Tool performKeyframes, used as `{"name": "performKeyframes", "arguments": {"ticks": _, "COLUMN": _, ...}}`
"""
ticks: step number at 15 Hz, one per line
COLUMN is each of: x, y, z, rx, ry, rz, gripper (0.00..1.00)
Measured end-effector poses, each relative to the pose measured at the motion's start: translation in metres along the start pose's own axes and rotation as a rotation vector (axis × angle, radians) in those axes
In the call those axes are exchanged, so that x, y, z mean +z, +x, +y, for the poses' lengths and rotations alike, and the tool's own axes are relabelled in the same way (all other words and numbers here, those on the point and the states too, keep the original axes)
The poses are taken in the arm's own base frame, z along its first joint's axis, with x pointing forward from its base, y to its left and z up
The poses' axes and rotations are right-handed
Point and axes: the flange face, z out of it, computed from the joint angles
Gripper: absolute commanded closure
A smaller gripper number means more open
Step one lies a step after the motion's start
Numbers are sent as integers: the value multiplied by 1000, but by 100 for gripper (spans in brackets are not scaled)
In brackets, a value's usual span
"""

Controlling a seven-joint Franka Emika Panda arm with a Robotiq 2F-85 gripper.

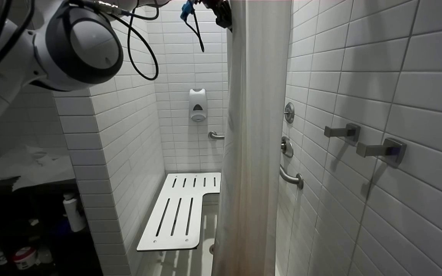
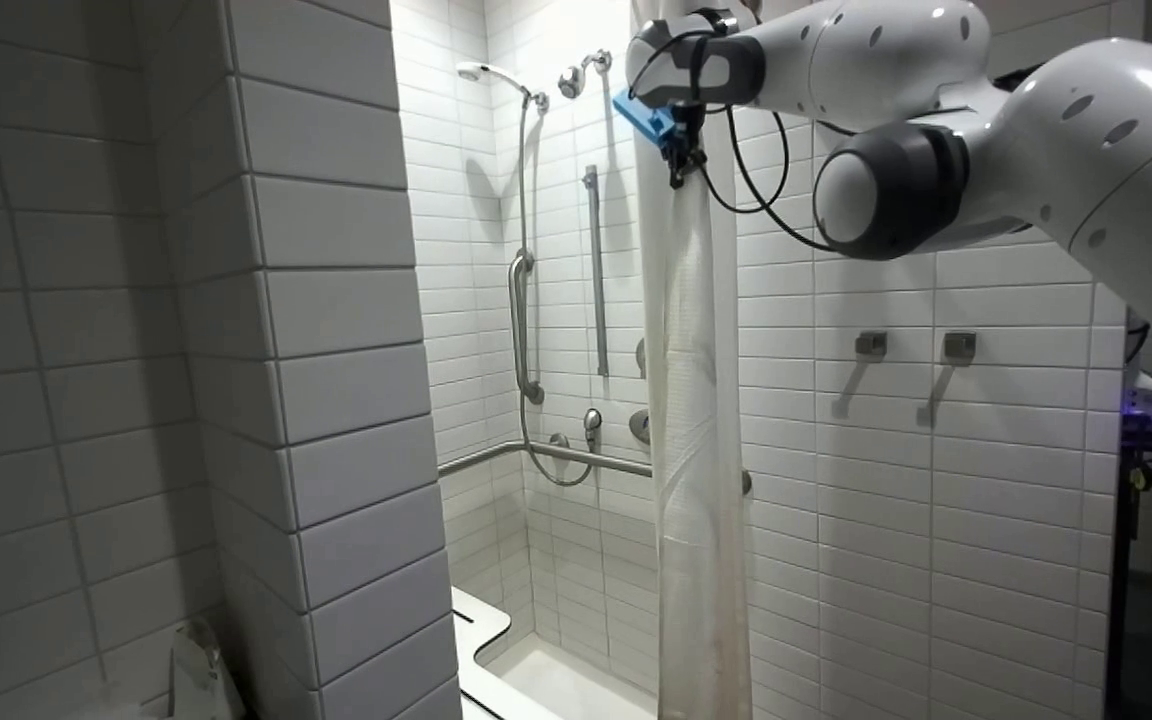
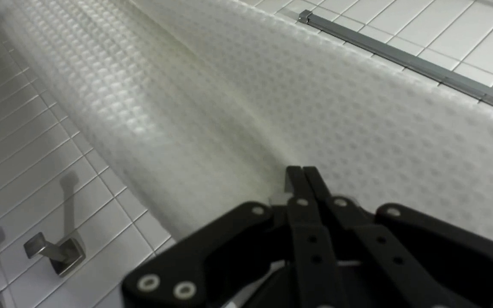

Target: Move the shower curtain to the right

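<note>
My black two-fingered gripper [image 3: 302, 172] pinches the tall off-white fabric shower curtain [image 1: 257, 126]. I expect it light, limp, best held by this crease [image 3: 246, 107].

All views face the curtain [image 1: 254, 153], the wrist's nearest.

Shower curtain [image 1: 255, 153] between bench [image 1: 184, 192] and wall hooks [image 1: 384, 150]
</note>
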Motion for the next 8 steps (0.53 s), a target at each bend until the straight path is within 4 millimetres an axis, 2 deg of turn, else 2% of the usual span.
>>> {"name": "performKeyframes", "arguments": {"ticks": 8, "x": 9, "y": 62, "z": 15, "rx": 195, "ry": -8, "rz": -20, "gripper": 100}}
